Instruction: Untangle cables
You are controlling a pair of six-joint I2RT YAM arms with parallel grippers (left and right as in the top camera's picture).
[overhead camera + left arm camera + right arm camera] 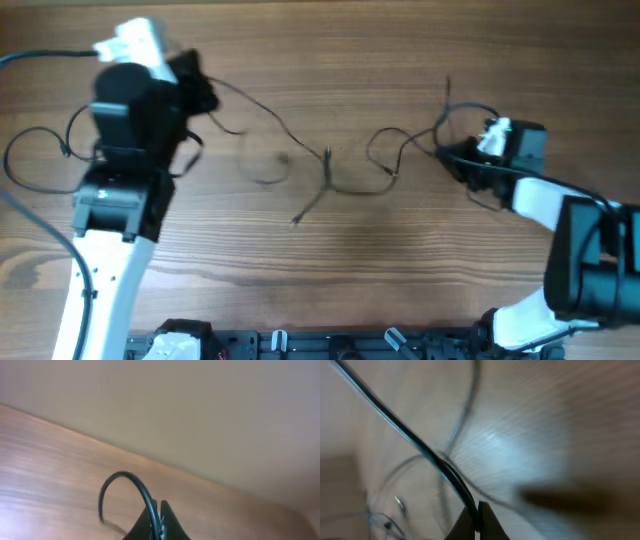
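The cables (327, 170), strung across the table (330, 280), are being pinched in the closed left gripper (203, 97) and closed right gripper (447, 156), and their middle tangle is being put at risk of tightening if pulled

Robot lab bench here: wood-grain table (400, 260), one white-and-black arm (120, 190) at frame left, another arm (585, 255) at right, black mounting rail (330, 345) along the bottom edge, plain beige wall (210, 410) beyond.

Left arm: stretched from the table's (330, 270) near edge toward its far left corner.
Left gripper (197, 92): clamped on a cable (120, 477).
Right arm: folded at the right edge.
Right gripper (452, 160): clamped on a cable.
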